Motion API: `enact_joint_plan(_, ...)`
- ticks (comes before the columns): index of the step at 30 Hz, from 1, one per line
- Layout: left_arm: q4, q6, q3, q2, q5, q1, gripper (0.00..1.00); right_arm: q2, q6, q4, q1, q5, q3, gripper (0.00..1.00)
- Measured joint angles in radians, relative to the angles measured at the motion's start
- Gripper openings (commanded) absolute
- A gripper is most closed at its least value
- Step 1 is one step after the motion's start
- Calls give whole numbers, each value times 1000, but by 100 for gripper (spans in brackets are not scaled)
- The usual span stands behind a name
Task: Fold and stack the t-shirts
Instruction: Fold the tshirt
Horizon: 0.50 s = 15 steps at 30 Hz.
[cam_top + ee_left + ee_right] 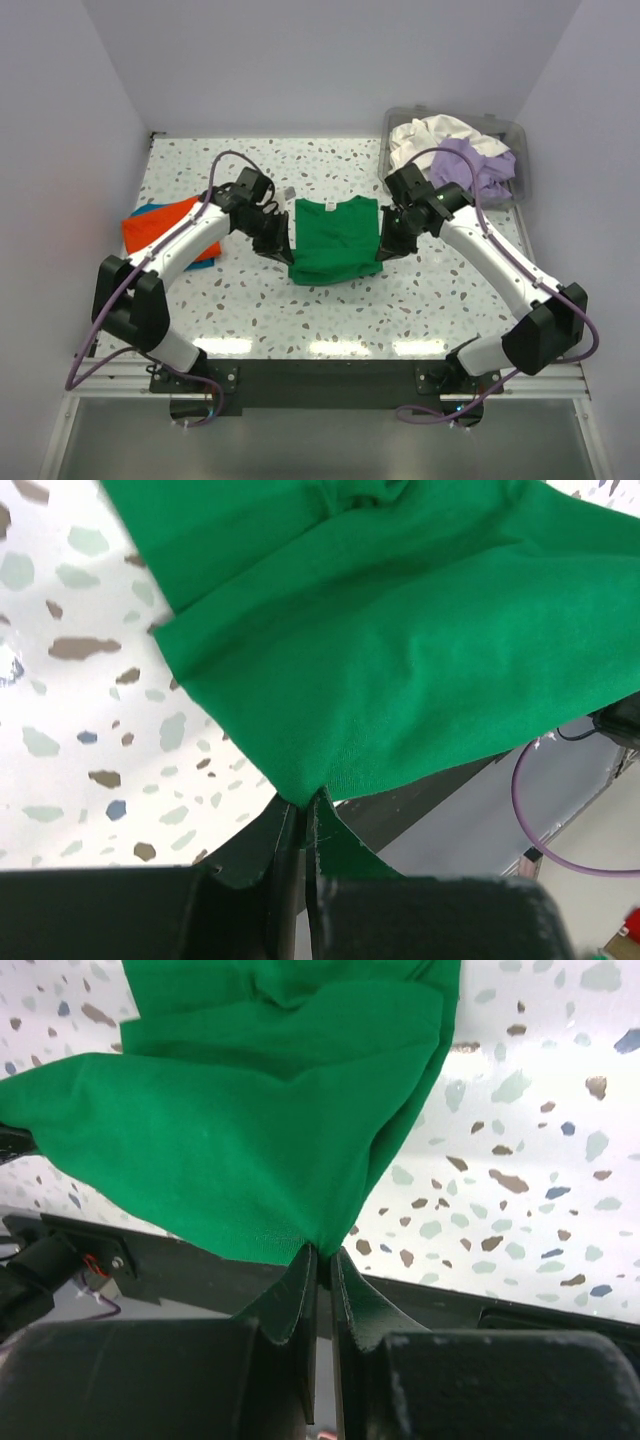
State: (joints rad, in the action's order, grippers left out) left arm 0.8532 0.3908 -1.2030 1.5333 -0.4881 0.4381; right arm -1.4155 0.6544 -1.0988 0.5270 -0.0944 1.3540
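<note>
A bright green t-shirt [335,240] lies partly folded in the middle of the table, its near hem lifted. My left gripper [277,245] is shut on its near left corner [300,785], the cloth pinched between the fingertips. My right gripper [388,243] is shut on the near right corner [322,1245]. The green cloth fans out away from both sets of jaws in the wrist views. An orange t-shirt [160,228] lies on a blue one [146,211] at the left of the table. White [435,133] and lavender [470,165] t-shirts are heaped in the bin.
A clear plastic bin [518,140] stands at the back right corner of the speckled table [330,310]. White walls close in the back and both sides. The arm bases sit on a dark rail along the near edge.
</note>
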Motion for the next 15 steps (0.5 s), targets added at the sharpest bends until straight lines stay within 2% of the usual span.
enact_joint_plan(9,2,-40,-41,53,-33,0,0,-18,-11,-1,-3,33,19,0)
enact_joint_plan(15,11,-74,-6,46,-66,1,0,-10,-33,-12,-3,21,-74,0)
